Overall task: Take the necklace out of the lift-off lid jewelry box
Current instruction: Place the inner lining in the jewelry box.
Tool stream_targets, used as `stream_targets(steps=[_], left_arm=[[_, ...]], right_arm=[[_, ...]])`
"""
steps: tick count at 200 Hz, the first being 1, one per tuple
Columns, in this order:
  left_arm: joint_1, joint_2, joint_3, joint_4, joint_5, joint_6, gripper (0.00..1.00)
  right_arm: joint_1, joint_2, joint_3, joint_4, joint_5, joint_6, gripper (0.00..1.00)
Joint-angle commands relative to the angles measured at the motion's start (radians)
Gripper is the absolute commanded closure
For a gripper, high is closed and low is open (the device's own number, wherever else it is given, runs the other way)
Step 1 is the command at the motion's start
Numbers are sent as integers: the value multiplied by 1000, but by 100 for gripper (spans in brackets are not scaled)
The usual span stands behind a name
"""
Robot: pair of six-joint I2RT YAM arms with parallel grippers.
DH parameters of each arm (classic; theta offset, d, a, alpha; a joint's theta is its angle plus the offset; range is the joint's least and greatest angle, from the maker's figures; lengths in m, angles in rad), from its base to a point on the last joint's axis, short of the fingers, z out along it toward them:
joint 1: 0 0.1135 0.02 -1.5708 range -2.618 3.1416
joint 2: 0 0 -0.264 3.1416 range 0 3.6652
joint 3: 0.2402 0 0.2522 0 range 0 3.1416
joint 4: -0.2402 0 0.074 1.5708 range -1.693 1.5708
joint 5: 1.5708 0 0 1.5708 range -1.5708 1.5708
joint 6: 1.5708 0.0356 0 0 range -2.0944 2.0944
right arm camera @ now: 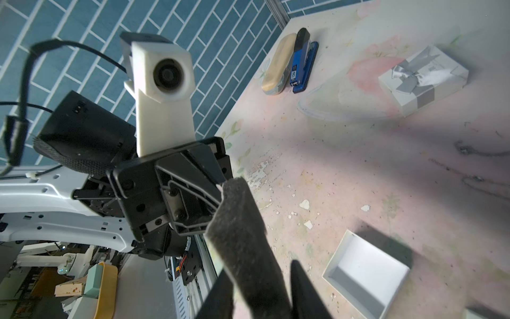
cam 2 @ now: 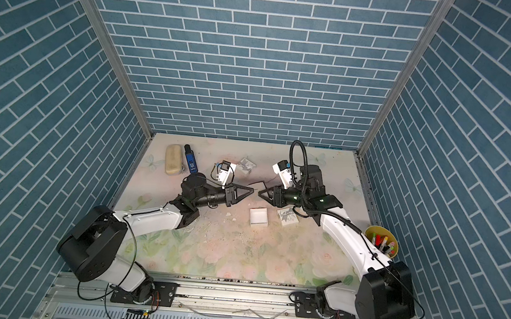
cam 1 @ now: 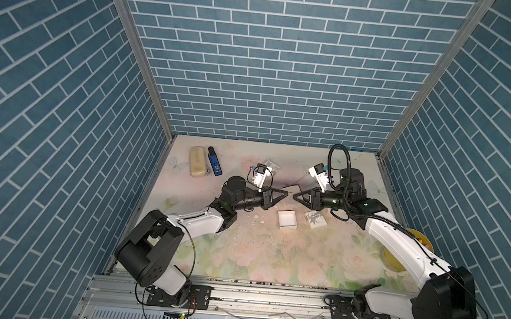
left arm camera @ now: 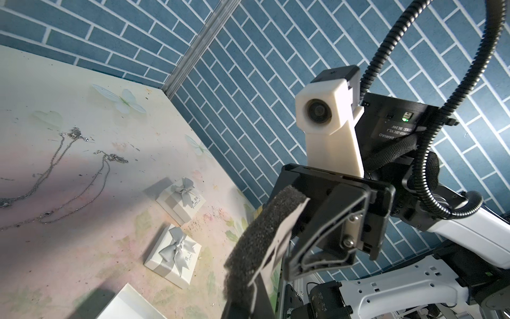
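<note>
Grippers tip to tip above floral table (cam 1: 239,253), foam insert (left arm camera: 256,237) between them.

Left gripper (cam 1: 285,194) clamped on one end of the insert. Right gripper (cam 1: 295,197) has its fingers either side of the other end; whether they actually pinch it, cannot tell from the wrist view. Necklace (left arm camera: 114,158) lies loose on the table beyond the grippers, outside the box, with a second chain (left arm camera: 74,134) beside it. Open white box (cam 1: 287,219) sits empty nearer the arm bases, bow-topped lid (cam 1: 315,219) just beside it.
</note>
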Motion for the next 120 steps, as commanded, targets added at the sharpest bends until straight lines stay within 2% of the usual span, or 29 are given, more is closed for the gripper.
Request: stream_targets(steps=[1,16,34,44,87,102,120], left_arm=[[5,-17,17,-24,-14,9,96],[6,-17,18,-54,-32,14,92],[5,-36,11,-129,-74,50,69],[5,-54,0,-194,-124,79,63],[12,-56,9,-582,-355,174,56],[11,-31,-11,-605,-397,156,53],[5,-11,-63,-553,-419,119,53]], right_arm=[[-3,22,33,43,-37,12,85],[-3,23,32,39,-17,37,92],[-3,17,16,20,27,66,95],[-3,8,-4,2,74,81,97],[32,38,-83,-64,254,173,98],[55,74,-100,-68,313,205,100],[63,124,-115,-61,331,231,100]])
